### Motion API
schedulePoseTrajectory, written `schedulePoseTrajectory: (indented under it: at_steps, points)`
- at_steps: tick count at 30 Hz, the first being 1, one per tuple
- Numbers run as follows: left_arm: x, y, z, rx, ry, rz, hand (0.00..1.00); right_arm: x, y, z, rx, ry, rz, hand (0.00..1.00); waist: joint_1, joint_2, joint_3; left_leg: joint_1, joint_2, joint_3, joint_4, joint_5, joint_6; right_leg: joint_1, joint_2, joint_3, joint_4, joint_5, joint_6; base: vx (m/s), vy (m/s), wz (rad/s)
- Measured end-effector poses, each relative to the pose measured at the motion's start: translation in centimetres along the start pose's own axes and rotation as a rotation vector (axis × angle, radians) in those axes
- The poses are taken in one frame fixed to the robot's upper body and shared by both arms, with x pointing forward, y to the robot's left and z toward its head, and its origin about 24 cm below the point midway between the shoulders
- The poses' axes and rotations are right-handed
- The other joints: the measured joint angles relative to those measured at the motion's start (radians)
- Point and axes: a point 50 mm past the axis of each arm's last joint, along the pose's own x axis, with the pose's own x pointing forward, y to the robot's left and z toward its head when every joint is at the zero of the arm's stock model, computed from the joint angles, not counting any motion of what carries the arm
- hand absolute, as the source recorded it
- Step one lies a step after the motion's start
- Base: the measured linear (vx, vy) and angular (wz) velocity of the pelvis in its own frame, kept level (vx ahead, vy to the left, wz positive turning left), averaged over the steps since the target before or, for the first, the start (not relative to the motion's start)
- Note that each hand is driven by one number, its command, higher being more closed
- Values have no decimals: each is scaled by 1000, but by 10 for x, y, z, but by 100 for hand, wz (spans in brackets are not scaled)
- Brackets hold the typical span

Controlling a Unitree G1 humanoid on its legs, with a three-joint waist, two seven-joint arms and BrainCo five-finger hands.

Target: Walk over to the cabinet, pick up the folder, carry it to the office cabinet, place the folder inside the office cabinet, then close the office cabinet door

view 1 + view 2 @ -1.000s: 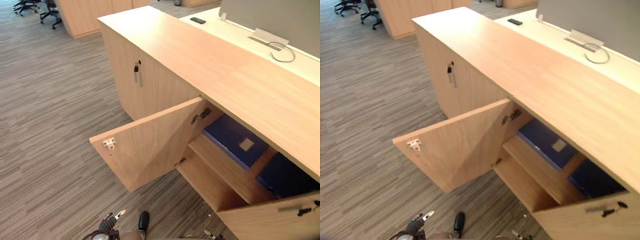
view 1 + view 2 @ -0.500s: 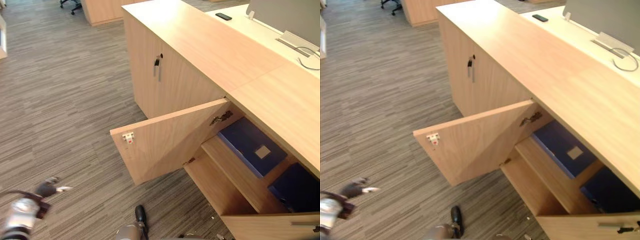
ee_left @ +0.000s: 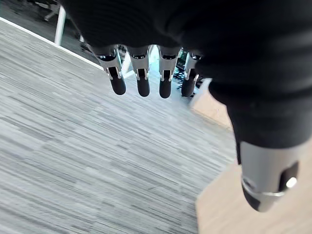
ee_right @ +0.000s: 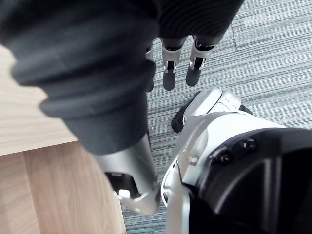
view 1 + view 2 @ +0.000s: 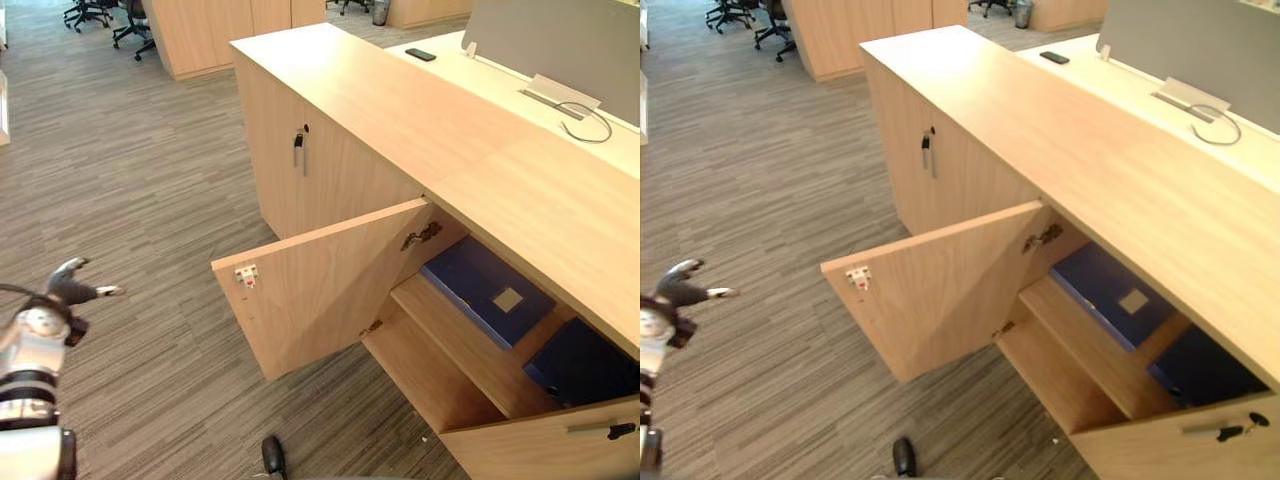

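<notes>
While the left hand (image 5: pixel 60 292) holds its fingers (image 3: pixel 142 84) straight and slack above the carpet (image 5: pixel 150 180), gripping nothing, and the right hand (image 4: pixel 169 78) points down just as loose and empty, the blue folder (image 5: pixel 487 290) lies flat on the shelf inside the office cabinet (image 5: pixel 450 140), far beyond either hand's tips, with a second folder (image 5: pixel 583 362) lower beside it. Between the left fingertips and that shelf stands the open door (image 5: pixel 320 290), its free edge nearest them yet well apart. Closing it looks like the remaining step. A push landing close to the hinge would barely swing it, and fingers wrapped round the free edge could be nipped against the frame. A second door (image 5: pixel 560 440), nearer the right fingers, also gapes and could be overlooked.
</notes>
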Motion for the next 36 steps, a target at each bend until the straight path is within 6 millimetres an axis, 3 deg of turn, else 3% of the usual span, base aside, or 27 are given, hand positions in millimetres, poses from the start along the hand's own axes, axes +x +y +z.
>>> schedulePoseTrajectory:
  at_steps: [2, 8, 11, 13, 14, 20, 27, 31, 33, 36]
  points:
    - [-2, -23, 15, -13, -70, -21, 0, 0, 0, 1, -13, -1, 1, 0, 0, 3, 2, 1, 6, 4, 0, -3, 2, -3, 4, 9, 0, 0, -1, -71, -14, -12]
    - [-8, -81, 31, 20, -119, -149, 0, 0, 0, 8, -91, -27, 13, 0, -7, -1, 27, -1, 36, 22, 0, 6, -10, -17, 24, 21, -5, -11, -30, -80, -43, -12]
    - [-19, -125, 40, 111, -168, -266, 0, 0, 3, 12, -166, -37, 24, 0, -15, -5, 36, -1, 40, 28, 0, 11, -16, -17, 27, 27, -15, -10, -28, 3, -34, -6]
    - [-25, -148, 39, 177, -172, -334, 0, 0, 7, 10, -199, -36, 36, 0, -22, -8, 38, -1, 39, 39, 0, 10, -18, -17, 26, 34, -22, -2, -16, 54, -15, -12]
    - [-26, -156, 29, 217, -129, -359, 0, 0, 8, 11, -209, -42, 36, 0, -25, -8, 38, -1, 37, 46, 0, 7, -20, -16, 25, 40, -26, 2, -8, 76, -12, -14]
    - [-23, -174, 23, 409, -102, -437, 0, 1, 20, 18, -299, -80, 72, 0, -34, -11, 53, 5, 46, 54, 1, 4, -22, -17, 31, 47, -18, 24, 20, 63, -11, -2]
    - [-11, -159, 31, 460, -98, -371, 0, 1, 25, 22, -379, -102, 93, 0, -45, -17, 69, 7, 57, 73, 0, -6, -33, -35, 36, 74, -11, 40, 19, -47, -3, -13]
    - [-12, -158, 50, 520, -201, -331, 0, 1, 25, 22, -399, -109, 86, 0, -36, -17, 71, -30, 56, 69, 0, -1, -33, -80, 33, 77, 10, 45, 15, -99, 16, 5]
    - [-22, -163, 61, 564, -307, -335, 0, 1, 25, 23, -399, -113, 83, 0, -25, -18, 72, -45, 52, 63, 0, 2, -28, -92, 29, 76, 16, 49, 14, -65, 25, 16]
    - [-62, -196, 82, 577, -531, -438, 0, 0, 24, 24, -390, -119, 74, 0, -15, -18, 71, -62, 35, 46, 0, 2, -21, -92, 20, 70, 17, 54, 17, -51, 51, 35]
